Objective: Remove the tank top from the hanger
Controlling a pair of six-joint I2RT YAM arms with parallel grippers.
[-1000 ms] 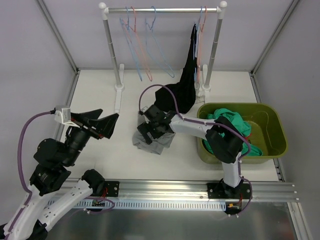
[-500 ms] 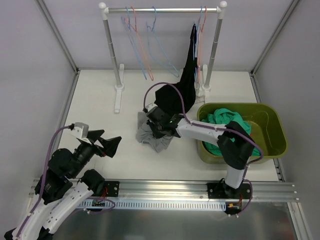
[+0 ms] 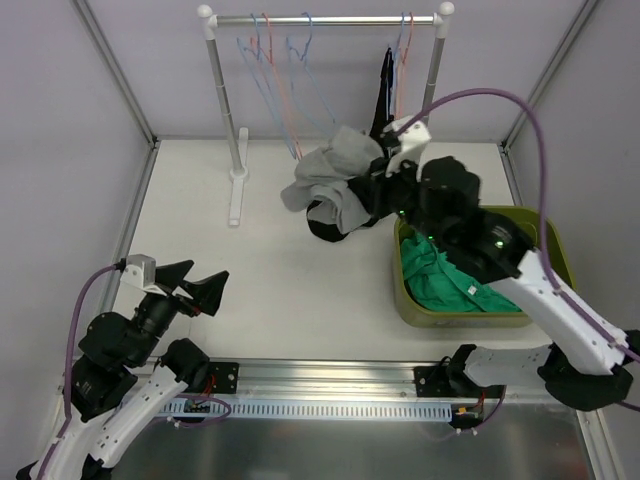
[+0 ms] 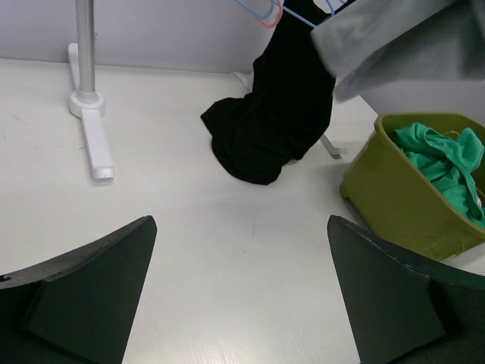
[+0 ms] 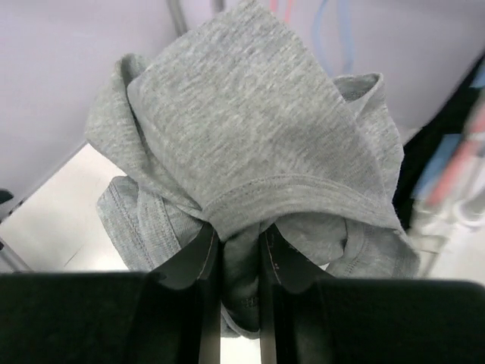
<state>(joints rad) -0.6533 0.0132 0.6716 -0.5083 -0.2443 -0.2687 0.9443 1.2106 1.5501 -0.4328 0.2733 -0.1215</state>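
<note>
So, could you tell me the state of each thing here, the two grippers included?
left gripper, open, holding nothing.
right gripper, shut on the grey garment.
grey garment, bunched, lifted off the table.
black garment, hanging at the rail, lower end resting on the table.
bin, upright, holding green clothes.
hangers, bare except at the right, hanging on the rail.

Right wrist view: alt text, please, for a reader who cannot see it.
A bunched grey knit garment fills the frame, its lower folds pinched between the right arm's two dark jaws. Behind are a pale wall, blurred pink and blue hangers and a patch of white table.
</note>
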